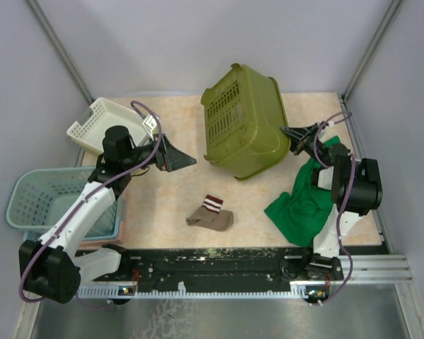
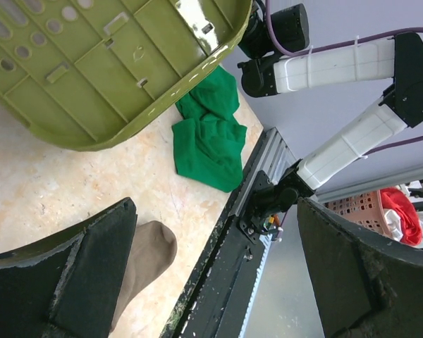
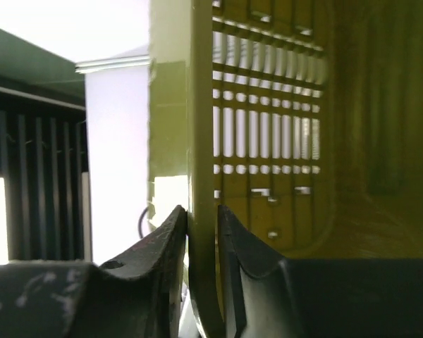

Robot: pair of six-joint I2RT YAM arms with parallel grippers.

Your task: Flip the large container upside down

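Note:
The large olive-green slotted container (image 1: 244,120) is tilted up on its side at the back middle of the table, its underside facing the left. My right gripper (image 1: 295,135) is shut on its right rim; in the right wrist view the fingers (image 3: 170,239) pinch the thin green wall (image 3: 204,176). My left gripper (image 1: 180,161) is open and empty, hovering left of the container, apart from it. The left wrist view shows the container's underside (image 2: 92,63) above its wide-open jaws.
A brown striped sock (image 1: 210,214) lies at the front middle. A green cloth (image 1: 302,201) lies under the right arm. A white basket (image 1: 102,123) and a teal basket (image 1: 39,201) stand at the left. Walls close in behind and at both sides.

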